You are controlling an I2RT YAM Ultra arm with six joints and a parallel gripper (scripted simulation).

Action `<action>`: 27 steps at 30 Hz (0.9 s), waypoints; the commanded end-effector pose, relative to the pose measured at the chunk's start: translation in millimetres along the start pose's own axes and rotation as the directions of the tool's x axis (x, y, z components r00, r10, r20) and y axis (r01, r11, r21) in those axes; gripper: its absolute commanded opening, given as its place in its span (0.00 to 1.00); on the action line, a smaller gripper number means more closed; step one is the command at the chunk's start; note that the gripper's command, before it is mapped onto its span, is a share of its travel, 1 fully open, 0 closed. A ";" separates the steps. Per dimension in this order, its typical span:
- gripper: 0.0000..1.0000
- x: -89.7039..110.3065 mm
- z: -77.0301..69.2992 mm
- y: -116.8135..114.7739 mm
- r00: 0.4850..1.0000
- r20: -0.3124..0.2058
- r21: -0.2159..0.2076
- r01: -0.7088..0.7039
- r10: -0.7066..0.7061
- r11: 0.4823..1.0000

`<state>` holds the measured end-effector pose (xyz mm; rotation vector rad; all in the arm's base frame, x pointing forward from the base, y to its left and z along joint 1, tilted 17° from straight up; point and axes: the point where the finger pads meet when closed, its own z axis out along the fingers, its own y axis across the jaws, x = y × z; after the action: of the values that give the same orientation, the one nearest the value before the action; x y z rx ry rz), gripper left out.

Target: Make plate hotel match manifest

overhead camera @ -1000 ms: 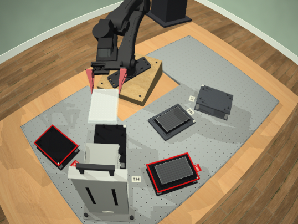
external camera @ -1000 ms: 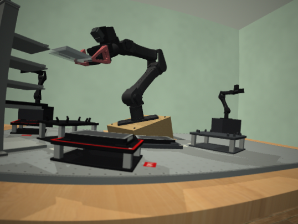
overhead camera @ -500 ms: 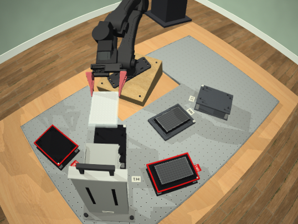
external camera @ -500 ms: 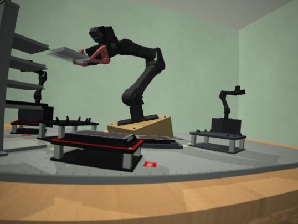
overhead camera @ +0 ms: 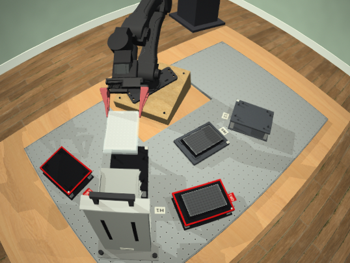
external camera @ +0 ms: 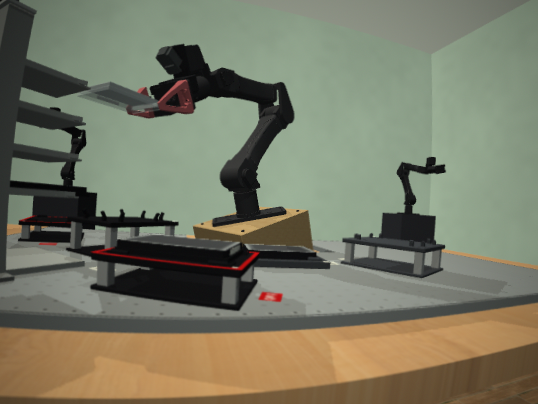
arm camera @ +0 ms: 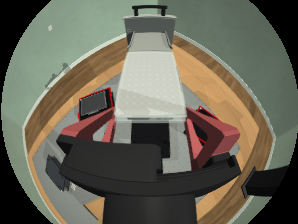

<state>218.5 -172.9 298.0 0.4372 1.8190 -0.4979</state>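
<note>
Plate (overhead camera: pixel 121 131): I see it sticking out of the rack's (overhead camera: pixel 115 208) top shelf; label unreadable.
Claw (overhead camera: pixel 123 105): fingers flank its near end, probably gripping it.
Surface: grey pegboard (overhead camera: pixel 260 97), wood floor, green walls.

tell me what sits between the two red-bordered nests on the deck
The plate hotel stands between them in the top view: the bare red-bordered nest lies on one side, the red-bordered nest carrying a plate on the other.

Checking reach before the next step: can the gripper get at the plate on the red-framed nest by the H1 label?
Probably not yet: the gripper is shut on the white plate; otherwise the grey plate lies uncovered.
</note>
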 end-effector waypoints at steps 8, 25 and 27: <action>0.86 -14.7 4.7 0.1 1.000 0.027 0.001 0.004 -0.004 1.000; 0.86 -23.2 17.1 0.2 1.000 0.028 0.001 0.004 -0.004 1.000; 0.86 -24.4 18.7 0.2 1.000 0.028 0.001 0.004 -0.004 1.000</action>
<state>239.0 -184.8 304.1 0.4387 1.8232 -0.4973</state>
